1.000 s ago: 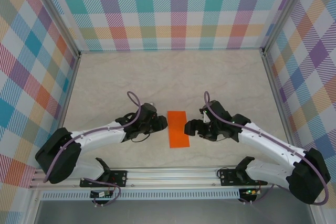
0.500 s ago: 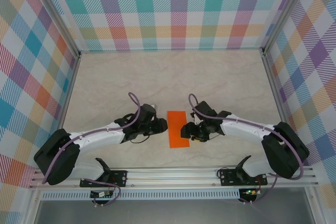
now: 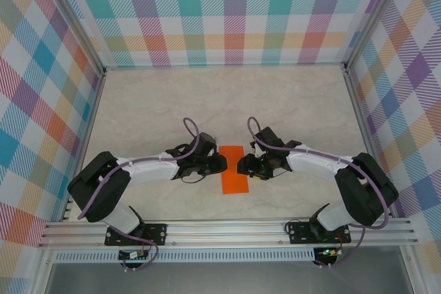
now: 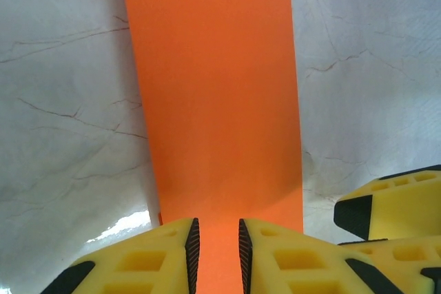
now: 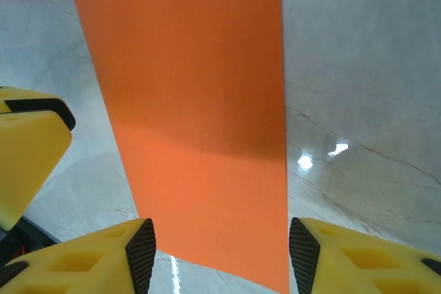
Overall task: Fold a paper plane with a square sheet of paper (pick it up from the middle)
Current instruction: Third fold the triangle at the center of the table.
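The orange paper [image 3: 234, 169] lies flat on the table as a long folded rectangle between my two grippers. My left gripper [image 3: 220, 164] reaches over its left edge. In the left wrist view the paper [image 4: 213, 101] runs under that gripper [image 4: 216, 253], whose jaws stand only a narrow gap apart with orange showing between them. My right gripper [image 3: 242, 166] is at the right edge. In the right wrist view it [image 5: 222, 256] is partly open, straddling the paper [image 5: 186, 87] across its width. Each wrist view also catches the other gripper's yellow fingers [image 4: 393, 204] [image 5: 27, 149].
The marble-patterned tabletop [image 3: 227, 101] is bare beyond the paper. Plaid walls [image 3: 234, 12] close off the back and both sides. An aluminium rail [image 3: 227, 228] with the arm bases runs along the near edge.
Both grippers have closed in on the paper: the left one moved right onto its left edge, and the right one swung left and down to its right edge. The paper itself has not shifted.
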{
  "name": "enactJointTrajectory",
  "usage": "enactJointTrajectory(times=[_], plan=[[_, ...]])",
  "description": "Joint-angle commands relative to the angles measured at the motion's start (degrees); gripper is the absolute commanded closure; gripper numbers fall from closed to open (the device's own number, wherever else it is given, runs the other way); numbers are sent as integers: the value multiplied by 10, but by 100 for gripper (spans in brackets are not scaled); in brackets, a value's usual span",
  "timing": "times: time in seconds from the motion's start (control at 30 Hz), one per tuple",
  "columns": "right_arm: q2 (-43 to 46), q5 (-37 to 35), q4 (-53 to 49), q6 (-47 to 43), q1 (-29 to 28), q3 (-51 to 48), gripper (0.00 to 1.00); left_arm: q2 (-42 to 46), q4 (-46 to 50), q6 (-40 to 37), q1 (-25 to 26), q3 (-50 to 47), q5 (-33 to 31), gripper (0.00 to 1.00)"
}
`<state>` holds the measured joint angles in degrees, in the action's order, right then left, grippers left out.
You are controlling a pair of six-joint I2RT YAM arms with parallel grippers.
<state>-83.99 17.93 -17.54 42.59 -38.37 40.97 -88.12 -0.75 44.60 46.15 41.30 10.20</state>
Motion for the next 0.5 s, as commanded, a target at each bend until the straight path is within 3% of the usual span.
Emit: enactJointTrajectory(times=[0.0,0.17,0.47], plan=[[-18,35,26,-12,2,-6,44,2,16,-13,9,5,-26,75],[-27,20,19,-19,14,0,43,-36,19,-22,9,21,-25,76],[-61,69,45,-40,36,2,44,-73,40,-24,9,45,-43,79]])
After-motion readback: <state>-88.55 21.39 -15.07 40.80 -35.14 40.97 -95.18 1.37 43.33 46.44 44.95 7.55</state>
